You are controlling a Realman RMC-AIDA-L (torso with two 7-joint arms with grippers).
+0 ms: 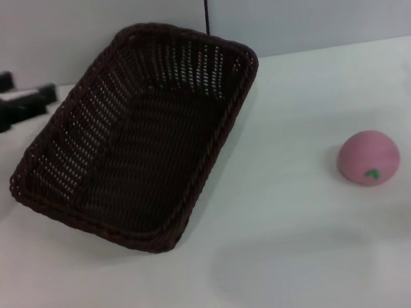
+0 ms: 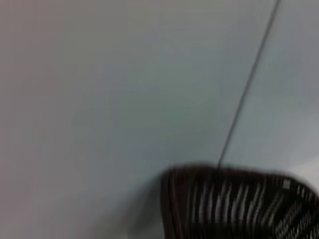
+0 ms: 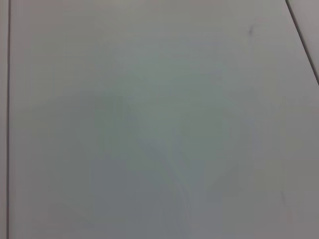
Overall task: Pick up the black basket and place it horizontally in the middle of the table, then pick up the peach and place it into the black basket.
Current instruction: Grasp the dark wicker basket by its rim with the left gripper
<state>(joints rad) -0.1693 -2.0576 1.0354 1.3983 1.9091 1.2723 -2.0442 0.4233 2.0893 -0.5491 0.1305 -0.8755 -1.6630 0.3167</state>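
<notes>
The black basket [image 1: 137, 137] sits on the white table [image 1: 299, 264], on the left half of it. It is turned at a slant, so one short end points to the far right and the other short end points to the near left. It lies flat on its bottom with the open side up. You can see the dark woven floor inside it and light coming through the holes in its sides. There is nothing in it.

The peach [image 1: 368, 158] is on the table too, far over on the right, well apart from the basket. It is small, round and pink, with a tiny green leaf mark near its bottom.

The left gripper [image 1: 31, 97] is at the far left, just beside the basket's long left side. It does not seem to touch the basket. Its black fingers [image 1: 45, 91] point toward the basket and look spread apart, with nothing between them.

In the left wrist view, one rounded corner of the basket [image 2: 234, 204] shows close up against a pale wall [image 2: 99, 99]. A thin dark line [image 2: 249, 79] runs down the wall to the basket.

The right gripper does not show in any view. The right wrist view shows only a pale flat surface [image 3: 159, 119].
</notes>
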